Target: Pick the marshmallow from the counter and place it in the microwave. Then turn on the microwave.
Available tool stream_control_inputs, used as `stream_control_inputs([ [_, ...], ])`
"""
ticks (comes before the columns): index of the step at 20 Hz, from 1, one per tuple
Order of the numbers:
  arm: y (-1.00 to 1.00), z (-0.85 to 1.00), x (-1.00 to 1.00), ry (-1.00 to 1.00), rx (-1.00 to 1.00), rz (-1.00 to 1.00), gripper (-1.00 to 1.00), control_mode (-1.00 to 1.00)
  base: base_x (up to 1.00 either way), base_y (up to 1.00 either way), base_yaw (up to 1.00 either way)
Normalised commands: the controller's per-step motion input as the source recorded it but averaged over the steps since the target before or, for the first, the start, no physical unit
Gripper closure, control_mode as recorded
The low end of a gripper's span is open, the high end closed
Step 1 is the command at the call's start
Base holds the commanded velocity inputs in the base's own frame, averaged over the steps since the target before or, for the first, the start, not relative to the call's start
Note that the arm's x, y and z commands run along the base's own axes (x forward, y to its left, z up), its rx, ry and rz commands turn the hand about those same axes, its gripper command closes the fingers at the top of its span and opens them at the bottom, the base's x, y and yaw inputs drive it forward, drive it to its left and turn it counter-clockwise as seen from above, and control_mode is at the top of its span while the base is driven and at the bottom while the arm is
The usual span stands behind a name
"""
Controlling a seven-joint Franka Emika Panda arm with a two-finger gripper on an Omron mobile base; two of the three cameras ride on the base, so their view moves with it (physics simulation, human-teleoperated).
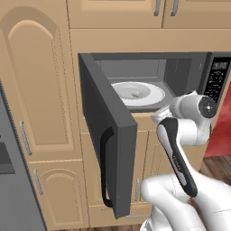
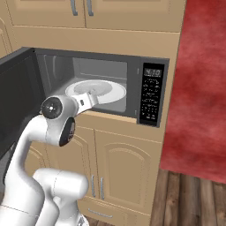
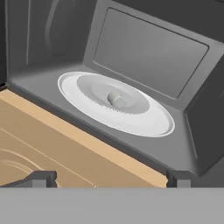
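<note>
Tiny off-white marshmallow (image 3: pixel 117 100) already on white round plate (image 3: pixel 78 103), frame centre, inside dark grey microwave (image 2: pixel 152 66); claw (image 3: pixel 109 178) spread, empty; door open, start pending.

The microwave (image 2: pixel 132 90) stands open, its door (image 2: pixel 15 99) swung left; a white round plate (image 2: pixel 108 90) lies inside; the arm's wrist (image 2: pixel 84 100) reaches toward it.

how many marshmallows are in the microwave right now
1. The marshmallow sits at the middle of the white plate inside the open microwave. Nothing else lies on the plate; the cavity's near corners are partly hidden.
</note>
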Motion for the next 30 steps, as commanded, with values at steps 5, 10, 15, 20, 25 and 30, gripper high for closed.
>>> stream_control_inputs([
  [5, -0.05, 0.15, -0.45, -0.03, 0.0, 0.0, -1.0, -1.0, 0.0, 0.0, 0.0],
  [10, -0.1, 0.13, -0.46, 0.0, 0.0, 0.0, -1.0, -1.0, 0.0, 0.0, 0.0],
  [15, -0.05, 0.09, -0.47, 0.0, 0.0, 0.0, -1.0, -1.0, 0.0, 0.0, 0.0],
  [20, -0.02, 0.06, -0.52, 0.0, 0.0, 0.0, -1.0, -1.0, 0.0, 0.0, 0.0],
  [25, 0.0, 0.01, -0.52, 0.0, 0.0, 0.0, -1.0, -1.0, 0.0, 0.0, 0.0],
  [30, 0.0, 0.01, -0.5, -0.01, 0.0, 0.0, -1.0, -1.0, 0.0, 0.0, 0.0],
])
